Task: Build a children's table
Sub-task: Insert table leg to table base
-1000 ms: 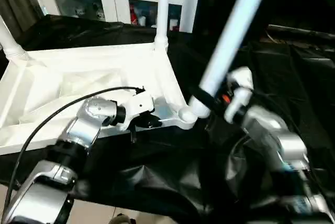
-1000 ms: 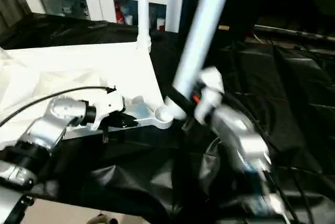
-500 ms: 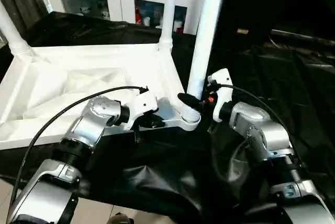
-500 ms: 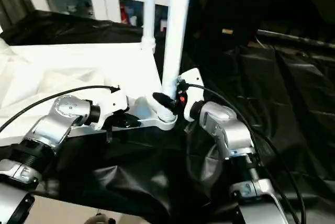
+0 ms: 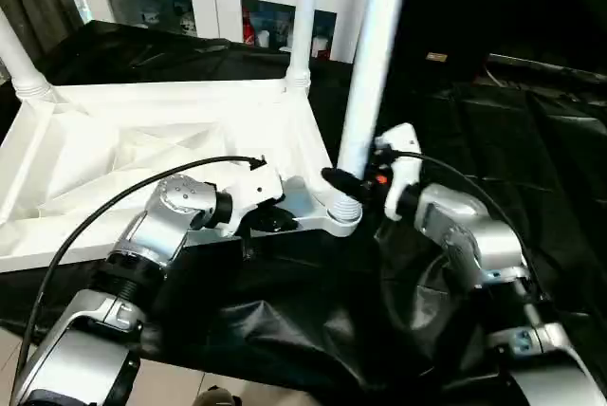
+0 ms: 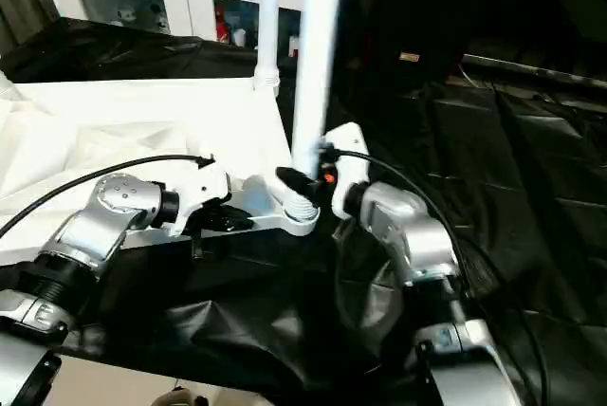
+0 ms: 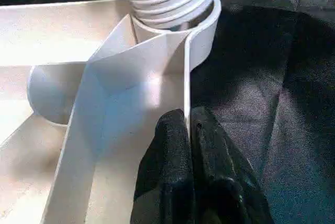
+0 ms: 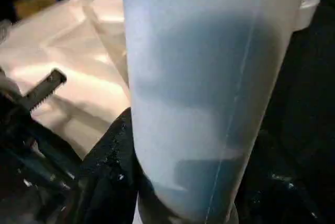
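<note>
From the head view I see my right end effector (image 5: 343, 181) gripping the upright leg (image 5: 368, 64) above its corner socket. My left wrist view shows the left end effector (image 7: 189, 124) pinched on the children's table (image 7: 78, 98) rim.

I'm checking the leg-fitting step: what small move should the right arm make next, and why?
Probably twist the leg further down into the corner socket. The right gripper holds it upright there, thread rings still show above the socket rim, and the left gripper pinches the tabletop edge.
</note>
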